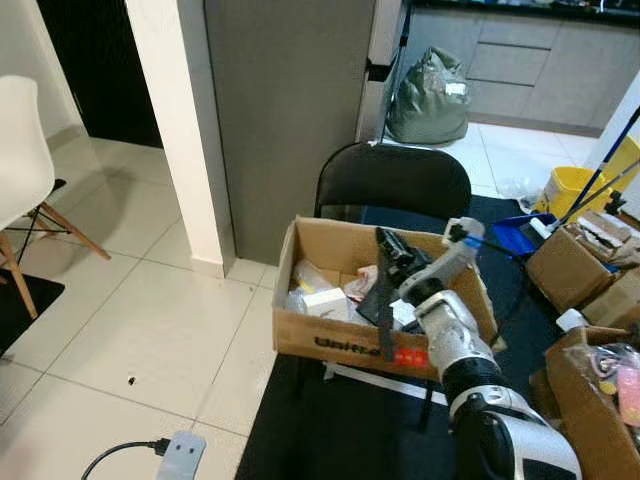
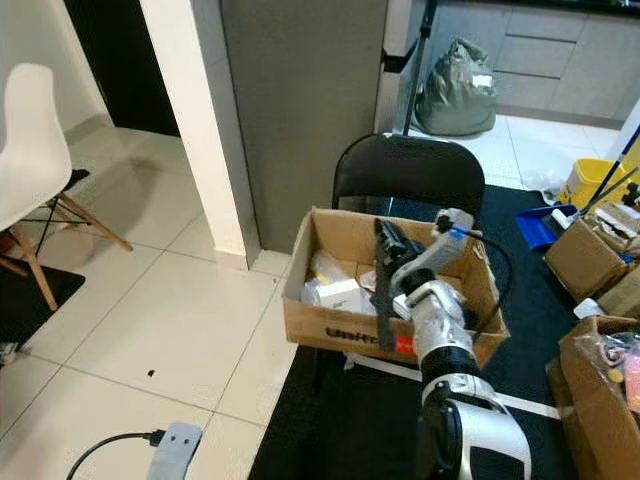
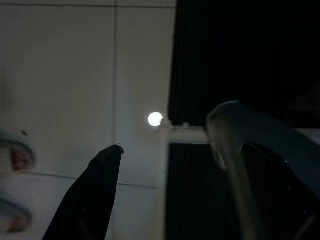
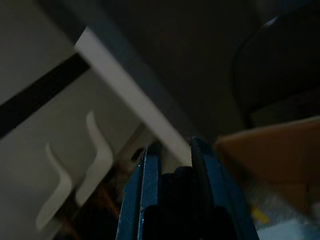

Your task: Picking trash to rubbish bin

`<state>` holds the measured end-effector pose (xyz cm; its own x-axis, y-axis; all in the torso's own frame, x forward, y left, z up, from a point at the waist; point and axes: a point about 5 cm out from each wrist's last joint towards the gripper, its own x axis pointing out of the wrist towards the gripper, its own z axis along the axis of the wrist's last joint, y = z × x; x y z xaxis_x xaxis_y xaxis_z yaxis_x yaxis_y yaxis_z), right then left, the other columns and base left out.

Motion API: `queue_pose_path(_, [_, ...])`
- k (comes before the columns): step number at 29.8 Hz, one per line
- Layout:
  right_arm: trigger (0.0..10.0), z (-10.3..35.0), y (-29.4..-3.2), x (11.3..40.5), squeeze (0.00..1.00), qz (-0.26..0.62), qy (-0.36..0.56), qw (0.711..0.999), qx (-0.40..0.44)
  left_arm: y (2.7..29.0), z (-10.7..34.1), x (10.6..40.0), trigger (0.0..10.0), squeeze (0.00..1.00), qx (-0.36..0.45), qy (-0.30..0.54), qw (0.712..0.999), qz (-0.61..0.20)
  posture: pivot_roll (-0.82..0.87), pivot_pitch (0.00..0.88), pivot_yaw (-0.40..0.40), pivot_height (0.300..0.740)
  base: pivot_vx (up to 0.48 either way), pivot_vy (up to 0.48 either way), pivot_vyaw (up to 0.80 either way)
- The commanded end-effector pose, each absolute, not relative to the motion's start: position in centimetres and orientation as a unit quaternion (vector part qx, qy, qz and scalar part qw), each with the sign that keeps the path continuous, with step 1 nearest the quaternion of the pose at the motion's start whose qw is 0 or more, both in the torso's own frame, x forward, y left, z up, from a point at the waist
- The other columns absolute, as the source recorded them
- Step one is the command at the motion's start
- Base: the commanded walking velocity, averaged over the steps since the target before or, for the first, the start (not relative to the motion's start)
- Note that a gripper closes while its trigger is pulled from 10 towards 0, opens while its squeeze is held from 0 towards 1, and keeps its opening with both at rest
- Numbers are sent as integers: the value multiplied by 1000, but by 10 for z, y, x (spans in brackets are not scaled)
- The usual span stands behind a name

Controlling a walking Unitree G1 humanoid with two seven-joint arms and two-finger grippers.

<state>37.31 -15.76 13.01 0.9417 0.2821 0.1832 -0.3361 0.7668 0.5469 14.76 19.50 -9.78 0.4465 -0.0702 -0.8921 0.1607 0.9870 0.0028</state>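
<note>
Nearest the robot, the right arm reaches forward over the black mat, its silver forearm rising to the right tool, whose two long black fingers point forward over the open top of the cardboard box, with a long black strip hanging down over its front wall. In the right wrist view the fingers run close and parallel with only a narrow slot between them, and the black strip is held there. The box stands on the seat of a black chair, likely put there to bring it up to arm height. Inside lies the trash, white paper and crumpled wrappers, gathered mostly on the left half beside the fingers. The left tool is moving over pale floor tile and the mat's edge, its fingers spread wide with nothing between. On the right are more cardboard boxes with clutter, and beyond them a yellow bucket. Farther back stands a grey cabinet wall, with a full green rubbish bag on the kitchen floor behind it. A white chair stands at the far left.
</note>
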Motion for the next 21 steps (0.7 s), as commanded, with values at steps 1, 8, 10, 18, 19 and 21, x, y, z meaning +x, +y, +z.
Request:
queue_pose_path(1, [10000,125,-162,373,0,146,-32,946,289,191,-98,149,10000,0,49,521,848,-80,38,0,26,740,315,0,-800])
queue_pose_path(8, [10000,113,-160,368,0,145,-3,950,276,191,-98,147,10000,0,47,522,848,-79,44,4,26,740,317,0,-800])
queue_pose_path(10, [10000,107,-160,366,0,139,13,955,261,191,-99,146,10000,0,47,523,848,-79,42,6,30,740,313,0,0])
queue_pose_path(18, [10000,94,-134,359,0,204,47,954,217,192,-99,145,10000,0,48,524,847,-80,38,7,35,740,313,0,0])
queue_pose_path(19, [10000,94,-127,357,0,219,44,951,215,192,-99,145,10000,0,49,523,847,-81,40,10,36,740,307,0,0])
queue_pose_path(21, [10000,93,-120,356,0,232,43,948,213,192,-99,145,10000,0,49,523,847,-81,40,10,36,740,307,0,0])
